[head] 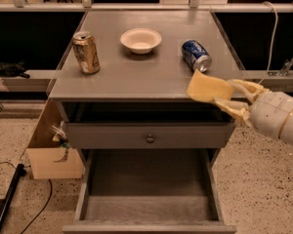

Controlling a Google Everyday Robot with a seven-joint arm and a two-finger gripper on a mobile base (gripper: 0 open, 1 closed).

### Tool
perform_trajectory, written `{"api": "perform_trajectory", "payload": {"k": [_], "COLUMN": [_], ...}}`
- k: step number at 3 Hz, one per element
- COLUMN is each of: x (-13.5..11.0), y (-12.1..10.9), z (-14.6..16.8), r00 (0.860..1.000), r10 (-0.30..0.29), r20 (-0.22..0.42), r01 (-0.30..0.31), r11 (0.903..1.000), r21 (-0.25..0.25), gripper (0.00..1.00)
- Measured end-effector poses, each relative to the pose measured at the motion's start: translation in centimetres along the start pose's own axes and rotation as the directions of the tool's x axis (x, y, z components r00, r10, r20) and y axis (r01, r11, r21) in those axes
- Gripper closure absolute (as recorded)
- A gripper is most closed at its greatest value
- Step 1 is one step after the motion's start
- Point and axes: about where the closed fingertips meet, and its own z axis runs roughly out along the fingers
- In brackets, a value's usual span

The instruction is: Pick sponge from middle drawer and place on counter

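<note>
— Where is the sponge?
— Pinched in the hand, at the table front right edge; the middle drawer gapes below.
— The risk?
— Released here, it probably slides off the edge; reaching further may knock the blue can.

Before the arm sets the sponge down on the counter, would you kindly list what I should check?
1. Hold: the gripper, at the front right of the counter, has its jaws shut on the sponge: ok.
2. Exit: sponge out of the middle drawer: ok.
3. Height: sponge above the counter's front edge: ok.
4. Landing spot: bare counter patch before the bowl: ok.
5. Path: the blue can lies close behind the sponge: likely not ok.
</note>
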Motion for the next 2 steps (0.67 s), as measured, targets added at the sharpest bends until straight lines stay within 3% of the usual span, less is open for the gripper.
{"api": "perform_trajectory", "payload": {"k": [2], "x": [-1.06], "y": [-1.36], "z": [-0.29], "r00": [1.0], "r10": [-0.014], "r20": [0.013], "r01": [0.014], "r11": [0.9998], "r21": [0.016], "gripper": [1.0]}}
